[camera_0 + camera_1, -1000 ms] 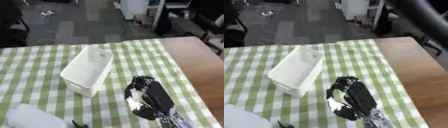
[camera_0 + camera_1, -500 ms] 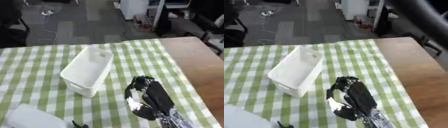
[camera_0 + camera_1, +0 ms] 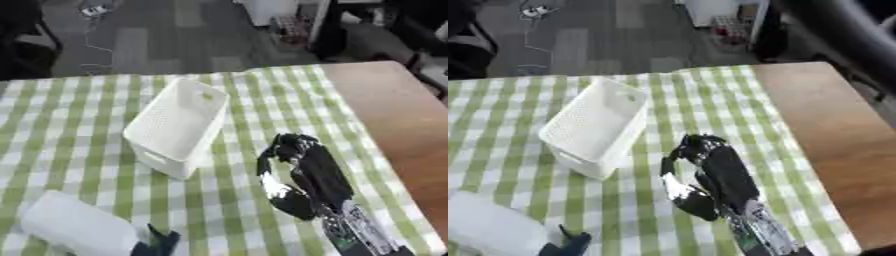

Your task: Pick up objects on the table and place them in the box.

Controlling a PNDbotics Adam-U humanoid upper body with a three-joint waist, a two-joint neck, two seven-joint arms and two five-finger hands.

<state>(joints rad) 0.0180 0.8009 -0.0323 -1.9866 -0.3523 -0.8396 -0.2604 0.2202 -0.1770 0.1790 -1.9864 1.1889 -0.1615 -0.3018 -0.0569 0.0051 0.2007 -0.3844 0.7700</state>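
Left eye view shows the white box standing askew on the green-checked counter, left of the right hand, whose fingers curl, holding nothing. A white object lies at lower left beside the left hand, its fingers' state unclear.

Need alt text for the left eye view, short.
A white perforated box stands on a green-and-white checked tablecloth, with the robot's black right hand hovering to its right, fingers curled. A white object lies at lower left, a dark spray trigger at its end.
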